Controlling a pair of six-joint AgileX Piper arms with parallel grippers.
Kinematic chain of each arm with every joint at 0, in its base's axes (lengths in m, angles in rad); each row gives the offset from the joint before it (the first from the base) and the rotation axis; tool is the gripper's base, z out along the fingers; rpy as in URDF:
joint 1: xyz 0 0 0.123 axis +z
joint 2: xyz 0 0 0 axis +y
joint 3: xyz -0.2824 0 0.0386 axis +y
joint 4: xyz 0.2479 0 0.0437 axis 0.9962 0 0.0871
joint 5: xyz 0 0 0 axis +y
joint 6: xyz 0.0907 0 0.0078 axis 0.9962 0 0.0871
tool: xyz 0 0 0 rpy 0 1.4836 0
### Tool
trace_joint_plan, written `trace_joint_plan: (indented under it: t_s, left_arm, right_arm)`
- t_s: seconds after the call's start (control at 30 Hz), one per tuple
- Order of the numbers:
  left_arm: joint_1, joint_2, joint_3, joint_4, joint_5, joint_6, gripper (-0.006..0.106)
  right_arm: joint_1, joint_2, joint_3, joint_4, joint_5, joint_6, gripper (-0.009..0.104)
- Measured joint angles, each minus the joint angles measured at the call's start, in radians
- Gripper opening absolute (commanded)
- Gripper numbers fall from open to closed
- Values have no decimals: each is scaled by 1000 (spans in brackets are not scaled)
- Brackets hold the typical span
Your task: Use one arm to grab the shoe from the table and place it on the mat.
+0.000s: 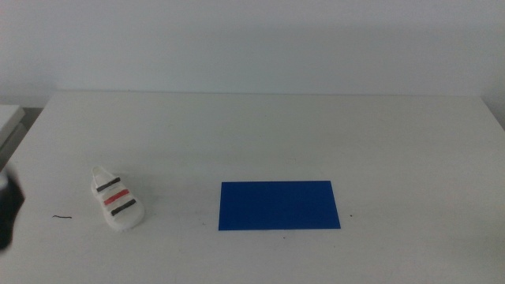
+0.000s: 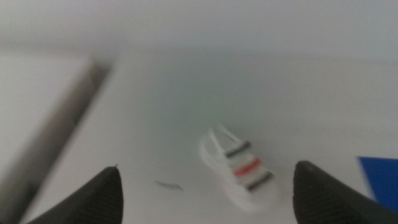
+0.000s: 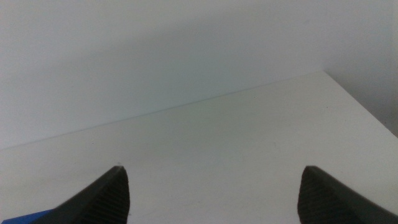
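Middle view, white chunky shoe (image 1: 117,204), two dark straps flanking one red, left gripper (image 2: 205,194) fingers spread wide, empty

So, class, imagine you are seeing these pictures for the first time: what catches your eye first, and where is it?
The dark-blue mat stands out most, lying flat near the middle of the white table. Next comes the small white shoe with its red strap, alone toward the table's left side, apart from the mat. The left gripper, jaws wide open, faces the shoe.

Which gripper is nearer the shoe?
Left. The left gripper, open, faces the shoe close by; the right gripper is out of the middle view, beyond the mat.
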Motion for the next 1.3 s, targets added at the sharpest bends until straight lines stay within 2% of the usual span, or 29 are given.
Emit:
trace_joint_plan:
  t_s: [0.3, 0.5, 0.6, 0.8, 1.3]
  left_arm:
    - [0, 596, -558, -9, 494, -323, 94]
    - [0, 883, -739, -66, 601, -395, 94]
    - [-13, 985, -775, -81, 612, -435, 94]
    - [-79, 1143, -791, -57, 525, -553, 94]
    - [-99, 1391, -791, -26, 369, -603, 94]
  right_arm:
    - [0, 0, 0, 0, 0, 0, 79]
    - [0, 0, 0, 0, 0, 0, 79]
    - [0, 0, 0, 0, 0, 0, 79]
    - [0, 0, 0, 0, 0, 0, 79]
    - [0, 0, 0, 0, 0, 0, 79]
